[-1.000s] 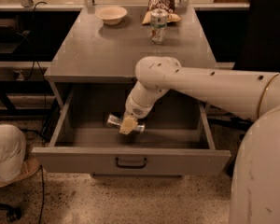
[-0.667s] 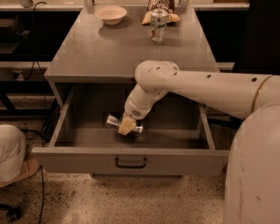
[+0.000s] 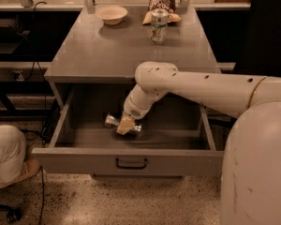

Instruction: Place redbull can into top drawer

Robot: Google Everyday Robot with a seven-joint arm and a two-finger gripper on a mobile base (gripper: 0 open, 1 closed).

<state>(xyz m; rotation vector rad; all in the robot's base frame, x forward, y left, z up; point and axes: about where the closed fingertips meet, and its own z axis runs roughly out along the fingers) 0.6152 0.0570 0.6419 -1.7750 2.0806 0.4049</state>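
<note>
Can (image 3: 111, 121) on its side on drawer (image 3: 84, 161) floor, about mid-width, below rim. Gripper (image 3: 125, 125) down inside drawer, over can's middle, touching it; clamped or let go, cannot tell. Arm (image 3: 196, 86) reaches in from drawer's right side, angled down, likely to set can low, not drop it. Drawer pulled well out for access. Judgement: placement nearly done; release check, lift-out remain.
</note>
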